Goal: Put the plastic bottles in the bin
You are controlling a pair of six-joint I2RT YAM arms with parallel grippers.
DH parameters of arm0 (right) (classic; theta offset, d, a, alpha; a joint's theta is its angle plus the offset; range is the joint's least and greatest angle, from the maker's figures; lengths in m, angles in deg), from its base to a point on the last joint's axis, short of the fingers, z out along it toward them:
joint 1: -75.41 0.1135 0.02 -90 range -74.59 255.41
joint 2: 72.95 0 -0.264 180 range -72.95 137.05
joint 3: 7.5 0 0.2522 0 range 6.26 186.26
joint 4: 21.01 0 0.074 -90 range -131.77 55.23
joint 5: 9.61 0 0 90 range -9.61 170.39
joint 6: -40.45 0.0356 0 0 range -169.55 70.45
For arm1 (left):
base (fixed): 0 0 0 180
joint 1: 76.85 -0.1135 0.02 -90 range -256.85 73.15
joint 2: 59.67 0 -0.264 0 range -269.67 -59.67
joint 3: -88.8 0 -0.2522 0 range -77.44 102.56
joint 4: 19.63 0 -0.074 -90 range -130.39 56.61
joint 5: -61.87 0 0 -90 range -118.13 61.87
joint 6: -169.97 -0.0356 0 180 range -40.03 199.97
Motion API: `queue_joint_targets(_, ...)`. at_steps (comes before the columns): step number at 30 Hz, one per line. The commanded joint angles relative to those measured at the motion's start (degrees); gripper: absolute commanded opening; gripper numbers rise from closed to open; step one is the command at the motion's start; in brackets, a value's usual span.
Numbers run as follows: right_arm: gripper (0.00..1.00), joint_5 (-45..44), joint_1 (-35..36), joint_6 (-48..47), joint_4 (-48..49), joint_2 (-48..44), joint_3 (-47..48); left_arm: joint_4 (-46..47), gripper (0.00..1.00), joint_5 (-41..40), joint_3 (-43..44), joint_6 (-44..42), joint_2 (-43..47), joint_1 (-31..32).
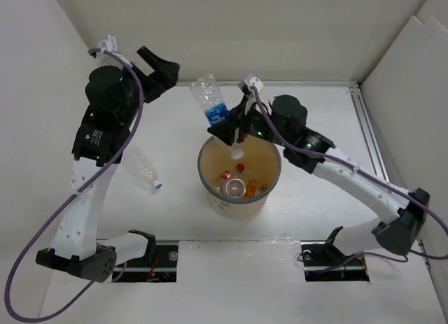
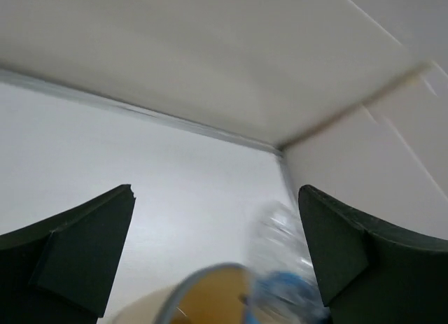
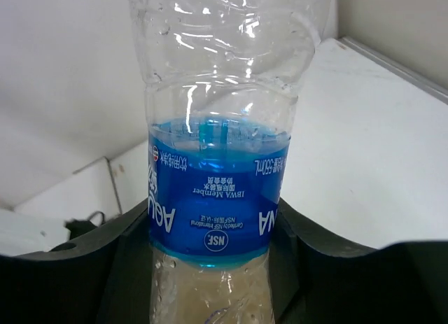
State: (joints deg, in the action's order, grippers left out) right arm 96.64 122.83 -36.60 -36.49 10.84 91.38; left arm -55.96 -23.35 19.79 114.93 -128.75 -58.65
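Left arm point(image 1: 87, 191): rises steeply from its base at the near left of the bin point(image 1: 281, 164), with the wrist well to the bin's left and farther back.
Left gripper point(image 1: 162, 78): jaws spread wide, nothing between them, facing toward the bin.
Right arm point(image 1: 350, 173): reaches in from its base at the bin's near right, the forearm sloping toward the far rim.
Right gripper point(image 1: 234, 128): above the bin's far rim, jaws clamped on the label band of a blue-labelled bottle point(image 1: 210, 100).
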Motion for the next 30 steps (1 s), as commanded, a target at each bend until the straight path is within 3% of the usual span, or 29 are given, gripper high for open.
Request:
queue_joint_targets(1, 0.0, -6.2, -0.3, -5.3, 7.2, -10.9, -8.5, -9.0, 1.0, -24.3, -6.1, 1.2, 1.4, -4.1)
queue_joint_targets(6, 0.04, -15.2, -0.3, -5.8, 9.5, -16.9, -20.1, -7.3, 1.0, -25.3, -21.8, 5.5, 6.3, -5.8)
queue_joint_targets(8, 0.16, -15.7, -0.3, -5.8, 10.1, -17.7, -21.4, -7.8, 1.0, -27.5, -26.6, 7.1, 7.7, -5.8)
queue_joint_targets(9, 0.8, -16.3, -0.3, -5.8, 10.1, -18.3, -21.9, -8.5, 1.0, -28.1, -27.7, 8.1, 7.7, -5.8)
queue_joint_targets(10, 0.97, -16.3, -0.3, -5.8, 10.1, -19.1, -23.0, -9.1, 1.0, -28.7, -30.0, 9.8, 8.3, -5.8)
queue_joint_targets(20, 1.0, -20.5, -0.3, -5.3, 10.1, -26.7, -27.1, -16.5, 1.0, -35.4, -38.2, 22.5, 13.0, -5.8)
queue_joint_targets(25, 1.0, -19.9, -0.3, -5.3, 9.5, -33.9, -28.3, -20.9, 1.0, -39.1, -40.7, 27.8, 11.0, -5.8)
queue_joint_targets(30, 1.0, -15.0, -0.3, -5.3, 7.5, -39.0, -28.3, -10.8, 1.0, -28.4, -48.8, 19.0, 6.9, -19.0)
